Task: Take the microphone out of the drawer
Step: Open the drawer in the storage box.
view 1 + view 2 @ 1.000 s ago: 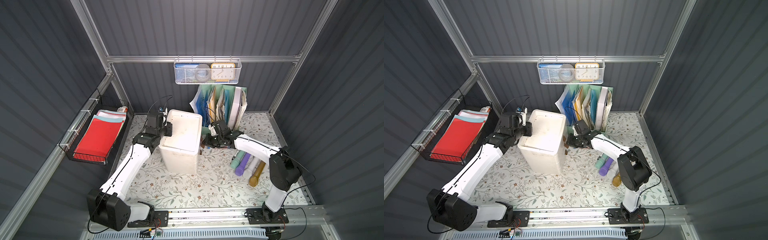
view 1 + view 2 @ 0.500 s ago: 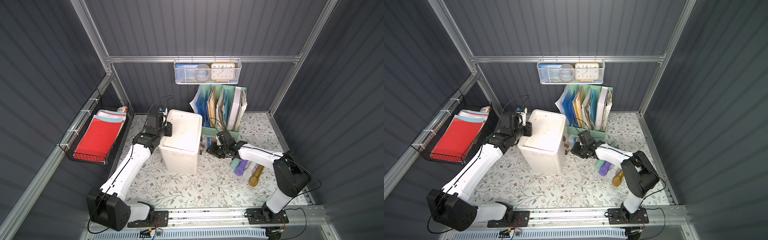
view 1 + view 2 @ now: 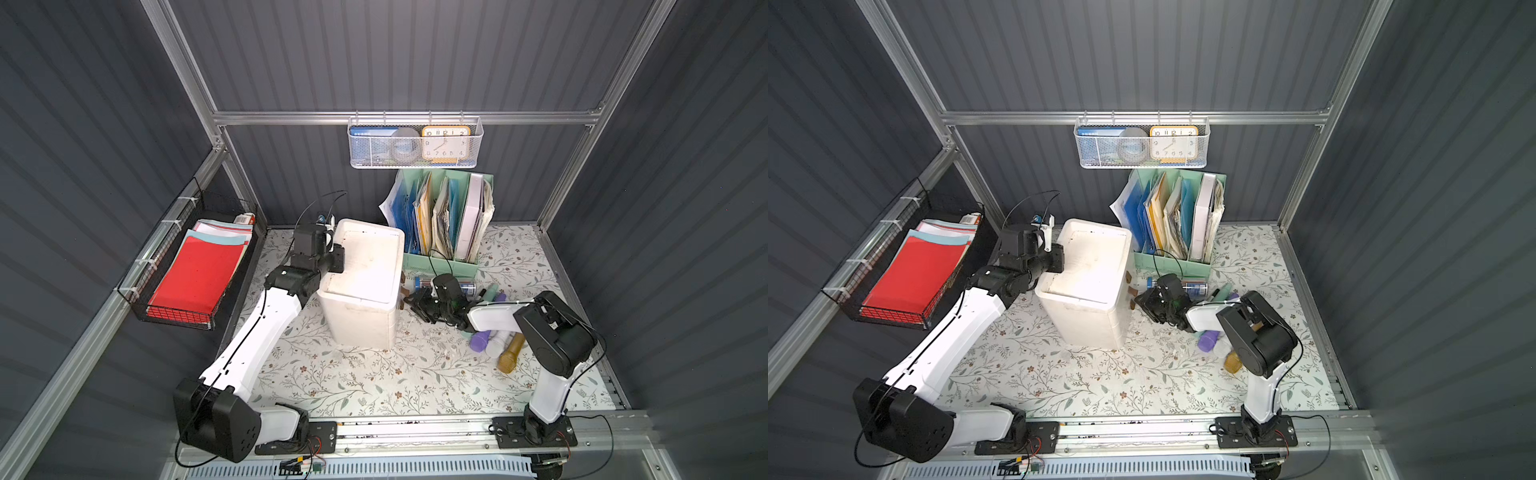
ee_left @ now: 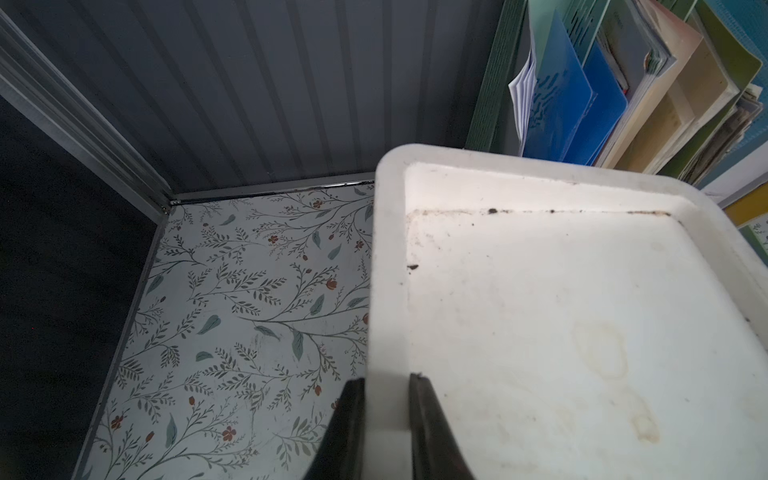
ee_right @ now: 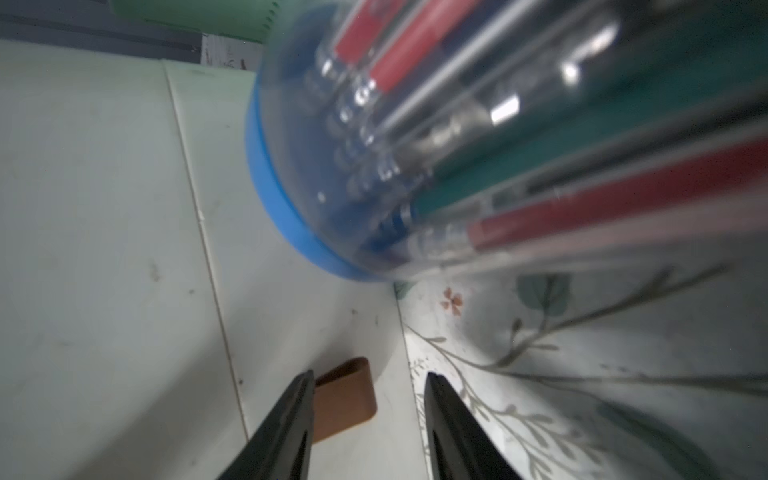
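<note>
A white drawer unit [image 3: 365, 270] [image 3: 1088, 266] stands at the back of the floral mat, with brown tab handles [image 3: 405, 292] on its right face. Its drawers look shut and their insides are hidden. My left gripper [image 4: 386, 380] is shut on the unit's raised top rim [image 4: 384, 291]. Low beside the unit's front, my right gripper [image 5: 370, 378] [image 3: 412, 301] is open. One brown handle [image 5: 345, 399] lies just inside one of its fingers. A gold microphone [image 3: 510, 357] [image 3: 1232, 362] lies on the mat, partly behind the right arm.
A clear canister of pens [image 5: 498, 145] [image 3: 1196, 286] lies just behind the right gripper. Purple [image 3: 481, 341] and white cylinders lie beside the microphone. A green file rack [image 3: 444, 224] stands at the back, and a wire tray of red paper [image 3: 195, 274] hangs at the left.
My right gripper has moved along the unit's front, toward the near side of the table, and its jaws have opened. The left arm has not moved.
</note>
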Available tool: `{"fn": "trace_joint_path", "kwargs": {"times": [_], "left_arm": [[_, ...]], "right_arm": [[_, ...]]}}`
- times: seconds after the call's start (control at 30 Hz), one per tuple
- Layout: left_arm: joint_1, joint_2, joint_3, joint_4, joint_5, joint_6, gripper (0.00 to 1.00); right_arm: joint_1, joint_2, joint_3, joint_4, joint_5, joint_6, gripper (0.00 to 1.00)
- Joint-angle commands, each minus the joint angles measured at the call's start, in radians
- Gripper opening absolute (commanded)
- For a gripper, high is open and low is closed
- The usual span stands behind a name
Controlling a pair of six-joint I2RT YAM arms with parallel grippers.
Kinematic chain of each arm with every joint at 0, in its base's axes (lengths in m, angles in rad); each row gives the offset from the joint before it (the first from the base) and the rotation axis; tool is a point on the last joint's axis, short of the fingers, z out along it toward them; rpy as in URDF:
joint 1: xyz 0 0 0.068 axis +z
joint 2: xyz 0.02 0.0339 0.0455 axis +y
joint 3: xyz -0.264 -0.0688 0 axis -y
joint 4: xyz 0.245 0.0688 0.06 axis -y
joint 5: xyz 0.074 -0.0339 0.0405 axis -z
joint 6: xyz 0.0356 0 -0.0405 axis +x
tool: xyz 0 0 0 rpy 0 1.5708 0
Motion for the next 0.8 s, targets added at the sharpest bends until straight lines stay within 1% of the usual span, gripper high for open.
{"fn": "trace_joint_path", "kwargs": {"times": [0.0,0.07,0.1,0.27,0.5,0.67,0.77], "left_arm": [[-0.005,0.066,-0.073,-0.141,0.044,-0.014,0.02],[-0.005,0.067,-0.073,-0.141,0.045,-0.013,0.02],[-0.005,0.066,-0.073,-0.141,0.045,-0.013,0.02],[-0.005,0.066,-0.073,-0.14,0.045,-0.013,0.02],[-0.005,0.063,-0.074,-0.14,0.045,-0.013,0.02],[-0.005,0.059,-0.075,-0.143,0.045,-0.014,0.02],[-0.005,0.057,-0.076,-0.143,0.045,-0.014,0.02]], "right_arm": [[0.007,0.018,-0.027,0.149,0.018,0.107,0.5],[0.011,0.023,-0.042,0.185,0.026,0.14,0.5],[0.015,0.028,-0.051,0.202,0.066,0.162,0.51],[0.034,0.075,-0.063,0.305,0.077,0.255,0.53],[0.078,0.116,-0.074,0.383,0.124,0.359,0.54],[0.092,0.152,-0.094,0.483,0.155,0.449,0.5],[0.1,0.149,-0.111,0.513,0.176,0.484,0.47]]}}
